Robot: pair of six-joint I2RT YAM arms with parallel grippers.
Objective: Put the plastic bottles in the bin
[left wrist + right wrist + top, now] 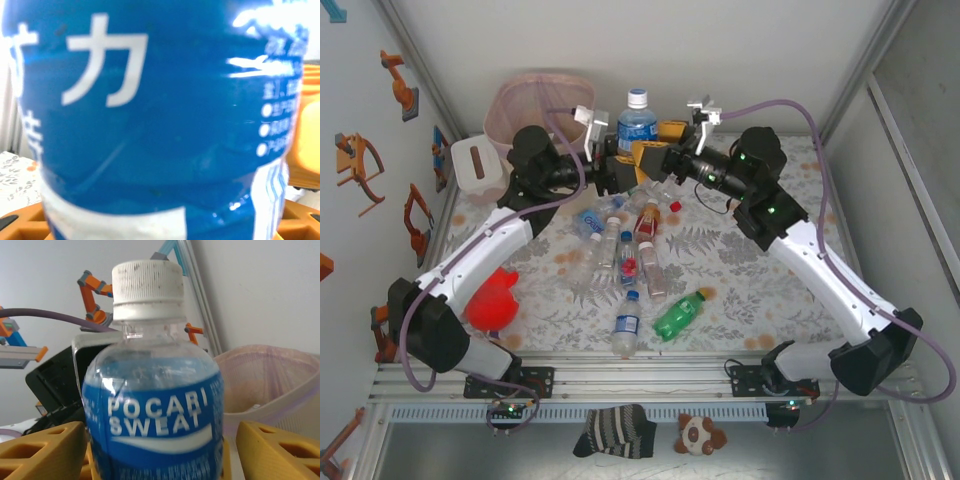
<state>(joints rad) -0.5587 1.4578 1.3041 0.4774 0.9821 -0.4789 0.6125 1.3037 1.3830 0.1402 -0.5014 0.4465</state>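
Bottle (155, 410) looks light, slick, thin-walled; take the labelled middle. Right jaws loose around it. Left jaws: cannot tell.

A blue-labelled, white-capped bottle (636, 122) is pointing cap-up at top centre, right of the pink-lined beige bin (520, 105). Other bottles (620, 250) are lying scattered mid-frame, a green one (678, 314) lowest.

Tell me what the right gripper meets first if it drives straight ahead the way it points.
The Pocari Sweat bottle: it stands upright between the fingers of the right gripper, dead ahead. Beyond it, probably the left arm, though depth there is unclear.
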